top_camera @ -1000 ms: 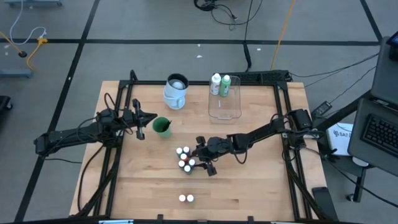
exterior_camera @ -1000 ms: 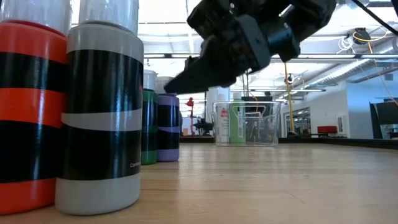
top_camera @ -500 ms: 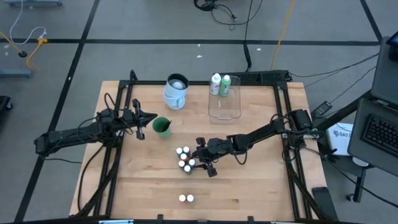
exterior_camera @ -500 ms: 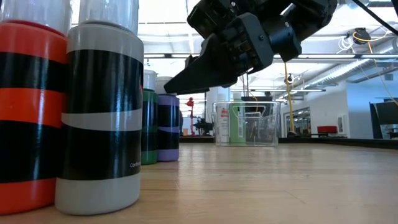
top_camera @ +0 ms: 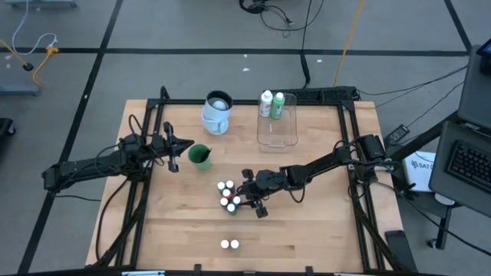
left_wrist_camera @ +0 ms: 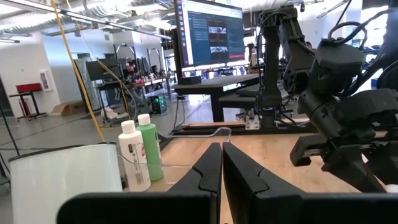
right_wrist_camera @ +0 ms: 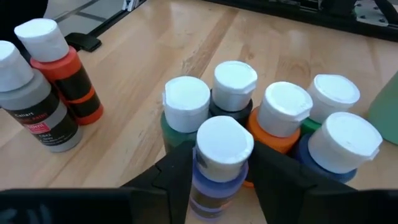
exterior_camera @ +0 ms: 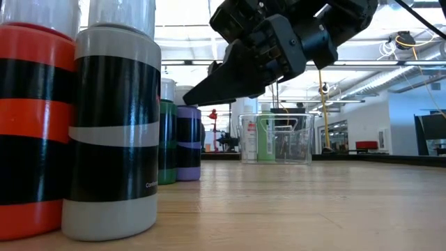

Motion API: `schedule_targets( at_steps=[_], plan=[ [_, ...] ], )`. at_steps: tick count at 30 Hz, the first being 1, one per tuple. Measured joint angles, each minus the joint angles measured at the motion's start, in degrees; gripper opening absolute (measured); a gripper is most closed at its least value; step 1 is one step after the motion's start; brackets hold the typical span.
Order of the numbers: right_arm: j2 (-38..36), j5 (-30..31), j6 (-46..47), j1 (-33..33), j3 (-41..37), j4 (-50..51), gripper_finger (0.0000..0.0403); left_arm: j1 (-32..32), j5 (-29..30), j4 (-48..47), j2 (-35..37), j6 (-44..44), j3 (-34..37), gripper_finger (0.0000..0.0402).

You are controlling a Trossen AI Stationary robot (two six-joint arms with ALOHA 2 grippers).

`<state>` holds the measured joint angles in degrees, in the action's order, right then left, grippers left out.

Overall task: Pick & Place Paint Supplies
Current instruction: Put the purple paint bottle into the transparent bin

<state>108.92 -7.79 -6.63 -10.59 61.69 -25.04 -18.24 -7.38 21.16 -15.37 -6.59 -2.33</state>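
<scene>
Here, right gripper (right_wrist_camera: pixel 219 167) jaws parted, flanking purple bottle (right_wrist_camera: pixel 221 163), untouched

The right arm reaches in low across the table's middle, its dark two-finger right gripper (top_camera: pixel 244 201) partly open, one finger (right_wrist_camera: pixel 176 171) on each side of a small purple paint bottle. The left arm waits at the table's left edge, its left gripper (top_camera: pixel 175 145) with fingers (left_wrist_camera: pixel 207 167) pressed together.
</scene>
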Motion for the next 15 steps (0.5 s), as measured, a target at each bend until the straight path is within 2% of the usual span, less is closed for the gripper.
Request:
schedule_targets(
  at_steps=[6,15],
  plan=[
    [0.00,-0.02,0.04,0.02,0.00,-0.25,0.0108,-0.02,0.00,-0.11,0.00,-0.02,0.00,0.0019],
    [-1.31,0.20,0.03,0.02,-0.08,0.71,0.0121,-0.04,0.00,-0.75,0.00,-0.25,0.00,0.0019]
  ],
)
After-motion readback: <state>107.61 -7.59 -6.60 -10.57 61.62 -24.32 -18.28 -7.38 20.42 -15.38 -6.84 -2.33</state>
